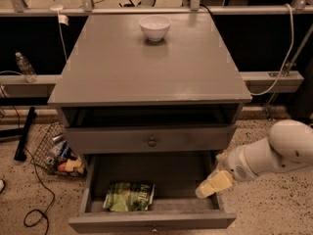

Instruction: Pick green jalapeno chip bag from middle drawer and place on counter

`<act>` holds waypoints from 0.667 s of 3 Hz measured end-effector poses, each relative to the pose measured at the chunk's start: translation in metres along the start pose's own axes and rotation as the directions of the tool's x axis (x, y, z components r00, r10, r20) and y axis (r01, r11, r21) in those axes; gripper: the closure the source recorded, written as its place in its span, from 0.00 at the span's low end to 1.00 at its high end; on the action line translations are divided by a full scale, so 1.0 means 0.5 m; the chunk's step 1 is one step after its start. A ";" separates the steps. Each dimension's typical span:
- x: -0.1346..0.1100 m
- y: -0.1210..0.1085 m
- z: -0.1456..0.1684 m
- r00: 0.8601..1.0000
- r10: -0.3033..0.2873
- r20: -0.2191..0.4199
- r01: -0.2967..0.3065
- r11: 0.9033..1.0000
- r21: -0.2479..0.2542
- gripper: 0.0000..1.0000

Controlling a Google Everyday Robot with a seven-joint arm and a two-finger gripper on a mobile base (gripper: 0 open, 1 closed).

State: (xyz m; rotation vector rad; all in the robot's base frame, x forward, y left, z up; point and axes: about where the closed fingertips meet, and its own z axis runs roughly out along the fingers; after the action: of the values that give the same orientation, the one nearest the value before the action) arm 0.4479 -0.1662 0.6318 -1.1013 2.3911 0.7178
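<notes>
The green jalapeno chip bag (129, 196) lies flat at the front left of the open drawer (93, 180), the lowest drawer of the cabinet. The grey counter (146, 67) tops the cabinet. My gripper (213, 184) hangs from the white arm at the drawer's right side, just above its right wall, well to the right of the bag and apart from it. Nothing is in it.
A white bowl (155, 27) stands at the back of the counter. A closed drawer front with a round knob (152, 142) sits above the open drawer. A wire basket of items (58, 153) and cables lie on the floor at left. A water bottle (24, 67) stands at far left.
</notes>
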 end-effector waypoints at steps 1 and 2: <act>-0.038 0.013 0.125 0.994 -0.023 0.105 0.030 0.997 -0.066 0.00; -0.038 0.013 0.125 0.994 -0.023 0.105 0.030 0.997 -0.066 0.00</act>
State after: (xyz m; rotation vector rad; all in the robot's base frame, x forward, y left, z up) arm 0.4634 -0.1141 0.5952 -1.0930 2.2756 0.8318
